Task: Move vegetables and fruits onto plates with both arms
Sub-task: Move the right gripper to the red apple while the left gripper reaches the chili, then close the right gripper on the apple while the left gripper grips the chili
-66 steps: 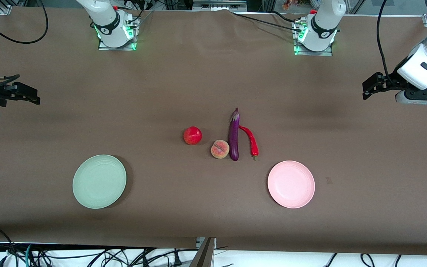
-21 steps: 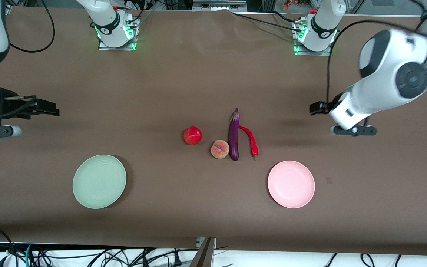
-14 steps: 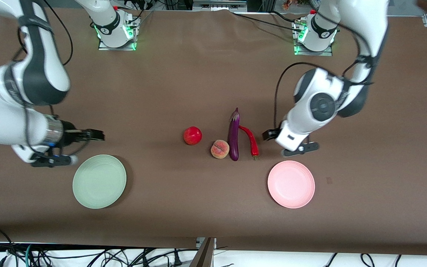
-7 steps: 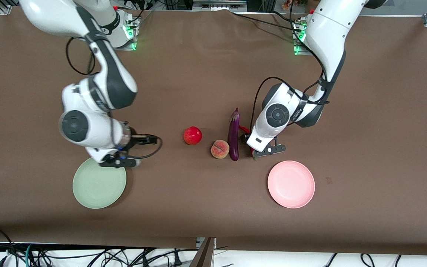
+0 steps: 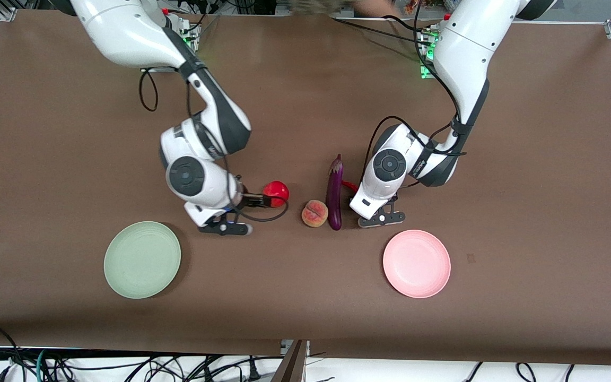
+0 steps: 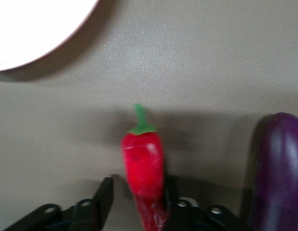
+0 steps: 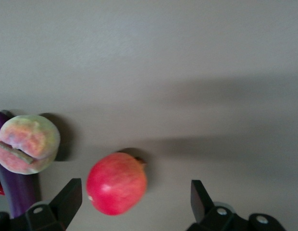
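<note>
Whereas the right gripper [image 5: 256, 200] was seen half a second earlier beside the pale green plate [image 5: 142, 259], it has since been carried toward the eggplant [image 5: 334, 196] and is now nearing the red fruit [image 5: 276, 192], still high above the table. Its jaws are spread wide, and in the right wrist view the fruit is seen between them, nearer to one finger and untouched by either. Nothing is gripped. The green plate has not been shifted; it lies well apart from the eggplant, toward the right arm's end of the table [image 5: 305, 106] and nearer to the front camera.

The red fruit and the peach [image 5: 314, 213] are found where they were, the peach touching the eggplant's lower end.

The left gripper [image 6: 138, 188], which was already over the chili pepper [image 6: 143, 166] half a second ago, has been narrowed. Its jaws now straddle the chili just beside the eggplant; one finger is pressed to it, while a slim gap is left at the other, so no full clamp is shown.

The pink plate [image 5: 416, 263] is unmoved, near the eggplant, toward the left arm's end and nearer to the camera.

Small lettering on the left arm's wrist band cannot be read.
</note>
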{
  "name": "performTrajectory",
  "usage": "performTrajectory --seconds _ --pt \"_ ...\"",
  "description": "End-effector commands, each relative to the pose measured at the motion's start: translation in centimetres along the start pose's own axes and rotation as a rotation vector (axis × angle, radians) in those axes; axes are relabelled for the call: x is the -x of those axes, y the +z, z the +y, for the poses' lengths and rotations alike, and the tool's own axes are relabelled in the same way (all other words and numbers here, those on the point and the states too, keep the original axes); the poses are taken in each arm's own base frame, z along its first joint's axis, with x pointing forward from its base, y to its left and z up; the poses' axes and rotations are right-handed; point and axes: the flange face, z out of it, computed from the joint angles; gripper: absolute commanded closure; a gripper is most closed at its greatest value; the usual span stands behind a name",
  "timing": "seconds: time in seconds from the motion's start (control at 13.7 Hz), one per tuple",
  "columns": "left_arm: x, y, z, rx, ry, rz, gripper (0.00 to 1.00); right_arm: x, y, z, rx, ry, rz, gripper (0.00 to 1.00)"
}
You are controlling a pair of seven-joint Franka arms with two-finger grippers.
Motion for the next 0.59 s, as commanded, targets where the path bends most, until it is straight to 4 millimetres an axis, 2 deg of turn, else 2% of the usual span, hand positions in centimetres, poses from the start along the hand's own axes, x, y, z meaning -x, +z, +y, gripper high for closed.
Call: performTrajectory --seconds 0.0,0.07,0.15,0.22,0.51 --pt "-0.2 0.7 0.6 -0.009 0.001 0.012 0.65 0.5 2.4 -1.8 -0.018 0.025 0.009 0.0" --pt "-0.3 0.3 0.7 -0.008 0.006 0.019 0.79 0.8 3.3 -2.6 -0.024 0.035 0.017 0.0" --pt "-0.5 0.0 0.5 -0.009 0.006 0.022 0.86 1.1 4.2 -3.3 -0.03 0.042 0.027 0.0" --pt "-0.8 -0.4 0.2 -0.009 0.007 0.024 0.9 1.4 4.8 -3.8 -0.03 0.036 0.031 0.0" --pt "-1.4 -6.0 -2.5 -0.106 -0.009 -0.039 0.91 2.0 6.8 -4.2 -0.006 0.014 0.018 0.0"
